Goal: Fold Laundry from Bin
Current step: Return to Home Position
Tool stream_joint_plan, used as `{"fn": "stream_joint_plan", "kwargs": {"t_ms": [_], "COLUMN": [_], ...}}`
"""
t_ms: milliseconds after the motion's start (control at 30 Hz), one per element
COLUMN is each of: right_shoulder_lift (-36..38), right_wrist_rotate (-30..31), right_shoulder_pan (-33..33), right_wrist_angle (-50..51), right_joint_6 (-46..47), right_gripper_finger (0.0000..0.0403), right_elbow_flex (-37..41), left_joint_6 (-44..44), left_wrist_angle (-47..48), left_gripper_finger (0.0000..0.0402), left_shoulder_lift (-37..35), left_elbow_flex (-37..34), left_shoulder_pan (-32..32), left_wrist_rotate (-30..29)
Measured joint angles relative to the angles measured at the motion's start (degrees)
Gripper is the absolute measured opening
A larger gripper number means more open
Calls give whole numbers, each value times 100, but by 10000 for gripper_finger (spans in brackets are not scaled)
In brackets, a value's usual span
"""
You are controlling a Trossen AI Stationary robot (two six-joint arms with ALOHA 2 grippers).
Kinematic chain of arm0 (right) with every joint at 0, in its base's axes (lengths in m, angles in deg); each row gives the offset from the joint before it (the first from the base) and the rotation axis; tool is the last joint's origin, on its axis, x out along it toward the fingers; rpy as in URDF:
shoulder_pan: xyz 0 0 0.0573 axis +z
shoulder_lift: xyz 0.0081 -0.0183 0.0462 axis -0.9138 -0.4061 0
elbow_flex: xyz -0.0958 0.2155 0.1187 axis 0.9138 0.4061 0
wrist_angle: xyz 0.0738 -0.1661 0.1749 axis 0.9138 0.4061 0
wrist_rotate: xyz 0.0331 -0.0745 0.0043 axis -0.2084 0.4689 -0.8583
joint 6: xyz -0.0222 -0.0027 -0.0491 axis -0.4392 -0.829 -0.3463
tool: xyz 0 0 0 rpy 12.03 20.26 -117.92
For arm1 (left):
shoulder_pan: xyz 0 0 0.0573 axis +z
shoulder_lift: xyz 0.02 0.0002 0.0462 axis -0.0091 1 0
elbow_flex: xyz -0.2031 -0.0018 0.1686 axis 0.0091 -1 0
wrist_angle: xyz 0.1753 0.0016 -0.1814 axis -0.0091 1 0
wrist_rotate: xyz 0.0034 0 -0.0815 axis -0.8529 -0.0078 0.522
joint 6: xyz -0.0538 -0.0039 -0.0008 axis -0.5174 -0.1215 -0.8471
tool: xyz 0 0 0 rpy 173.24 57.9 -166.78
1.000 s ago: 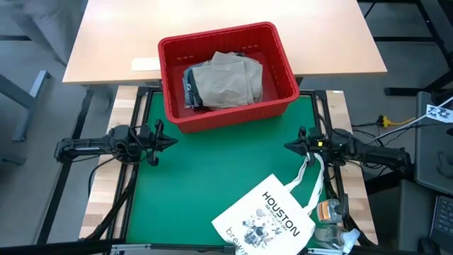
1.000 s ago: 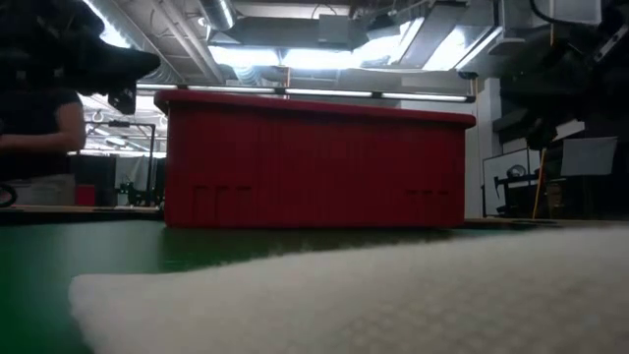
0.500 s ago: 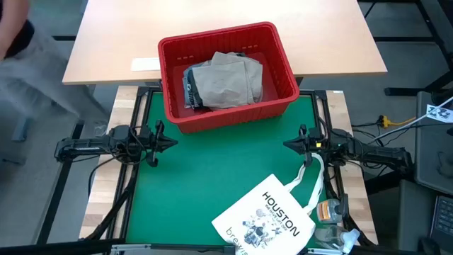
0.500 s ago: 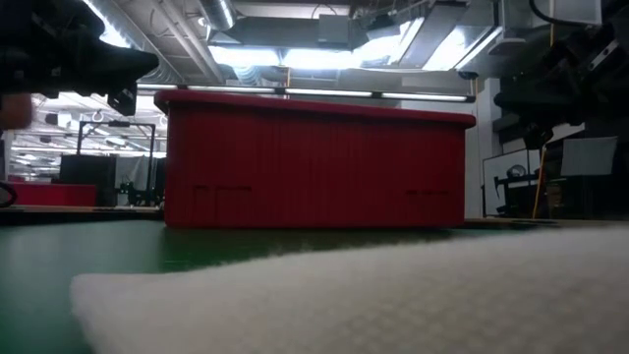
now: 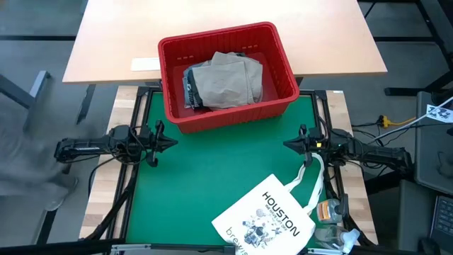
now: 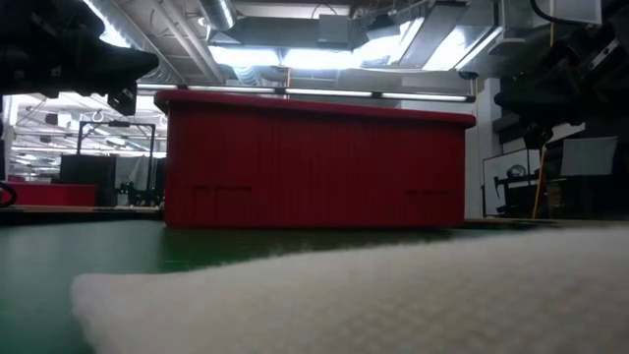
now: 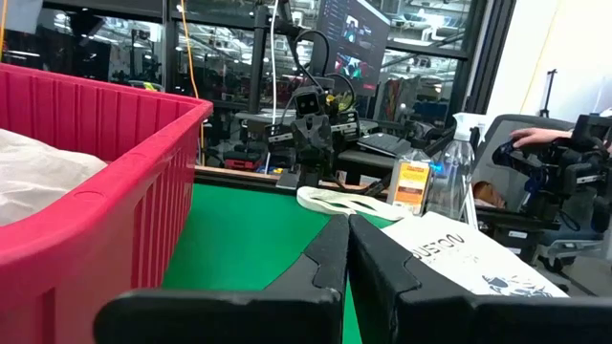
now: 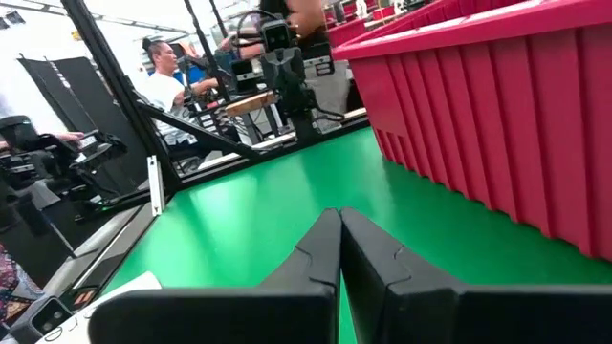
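Green mat (image 5: 212,184) bordered by wooden table (image 5: 318,42), laundry (image 5: 226,79) stacked in bin (image 5: 216,34), tote bag (image 5: 265,219) laid beside right gripper (image 5: 289,146), left gripper (image 5: 170,142) opposite, both found pressed together.

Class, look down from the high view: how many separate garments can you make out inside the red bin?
2. A khaki garment lies folded on top inside the red bin. A dark garment peeks out from under its left edge. More may be hidden beneath them.

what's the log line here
left end effector shut, mat left edge | right end effector shut, mat right edge | laundry in bin
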Motion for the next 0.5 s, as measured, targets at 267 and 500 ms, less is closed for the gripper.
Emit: {"fn": "stream_joint_plan", "kwargs": {"t_ms": [267,500], "right_shoulder_lift": [163,245], "right_wrist_rotate": [48,50], "right_shoulder_pan": [0,0], "right_wrist_angle": [12,14], "right_joint_6": [-2,-2], "right_gripper_finger": [10,10], "right_elbow_flex": [-2,2], "left_joint_6": [-2,0], "left_wrist_angle": [-19,-7], "left_gripper_finger": [7,7], "left_shoulder_lift": [-15,-17], "left_elbow_flex": [0,0], "left_shoulder_pan": [0,-193], "left_wrist_rotate": [0,-13]}}
